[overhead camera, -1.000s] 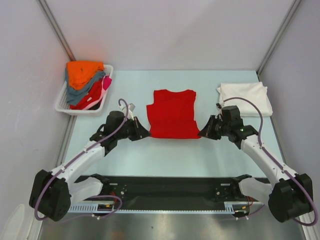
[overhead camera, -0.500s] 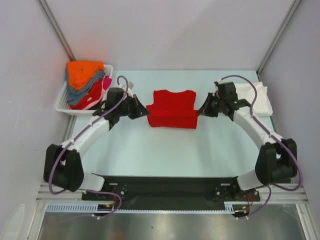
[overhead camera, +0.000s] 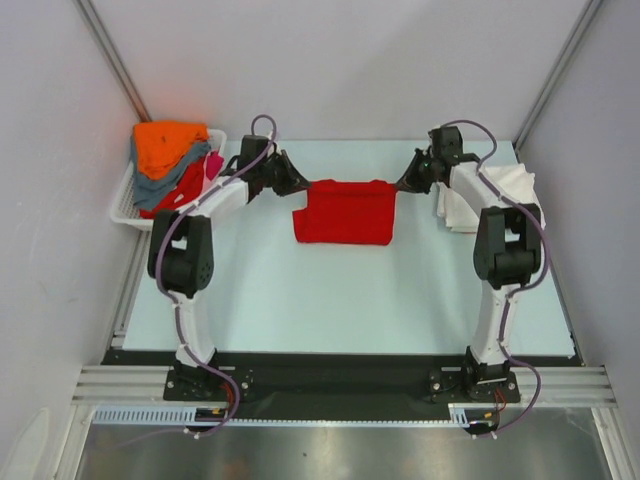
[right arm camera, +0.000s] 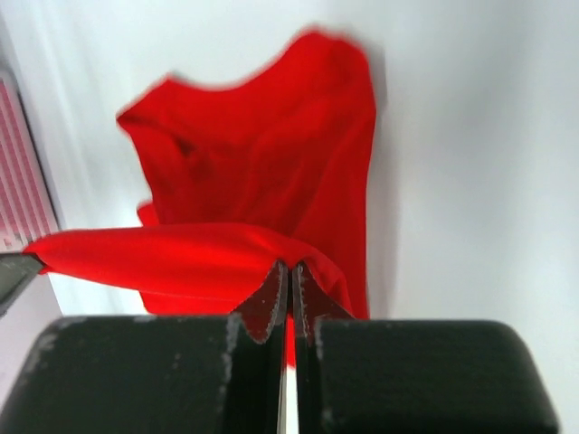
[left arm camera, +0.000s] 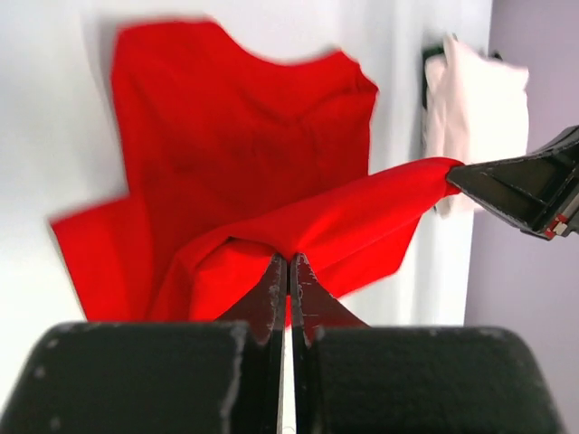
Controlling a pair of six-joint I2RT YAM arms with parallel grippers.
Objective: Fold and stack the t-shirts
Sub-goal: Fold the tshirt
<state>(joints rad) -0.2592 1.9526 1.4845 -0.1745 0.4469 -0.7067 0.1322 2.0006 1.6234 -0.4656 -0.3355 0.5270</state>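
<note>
On pale table [overhead camera: 330, 290], grippers pinch red t-shirt [overhead camera: 345, 212]

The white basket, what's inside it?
The white basket holds piled t-shirts: orange on top, grey-teal below, then red with pink trim. Anything deeper is covered.

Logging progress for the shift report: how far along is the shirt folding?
Done: a folded cream-white shirt lies at the table's right. In hand: both grippers, left and right, pinch the red shirt, lifting its edge over in a fold. Left: the shirts piled in the basket, then stacking.
</note>
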